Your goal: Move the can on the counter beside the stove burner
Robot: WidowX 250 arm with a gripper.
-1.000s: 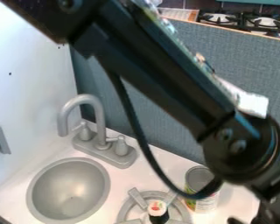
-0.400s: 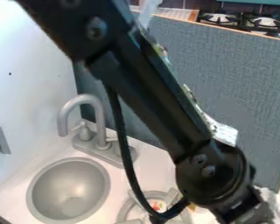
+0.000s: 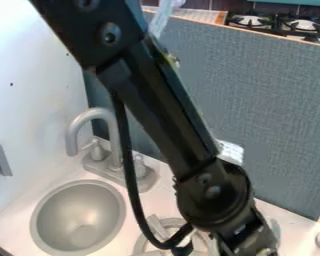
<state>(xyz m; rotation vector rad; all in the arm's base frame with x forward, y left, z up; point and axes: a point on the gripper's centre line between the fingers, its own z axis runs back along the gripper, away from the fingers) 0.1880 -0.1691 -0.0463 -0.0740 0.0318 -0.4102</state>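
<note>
Arm (image 3: 166,115) and elbow joint (image 3: 213,192) have swung leftward across the counter (image 3: 289,215) over the last frames, so the wrist (image 3: 246,235) now reaches down at the lower edge, just right of the burner (image 3: 156,227). The hanging cable (image 3: 132,190) has shifted with them, toward the sink (image 3: 79,217), and its loop dips in front of the burner; the faucet (image 3: 109,122) and sink have not moved. A can stood beside the burner at first; the arm now covers that spot, and whether the can is still there I cannot tell. Nor can I tell if the gripper is open or closed, or if it carries anything. The shift looks like repositioning around the burner, with no placing or picking to confirm, and the slack cable could brush whatever stands on it.
</note>
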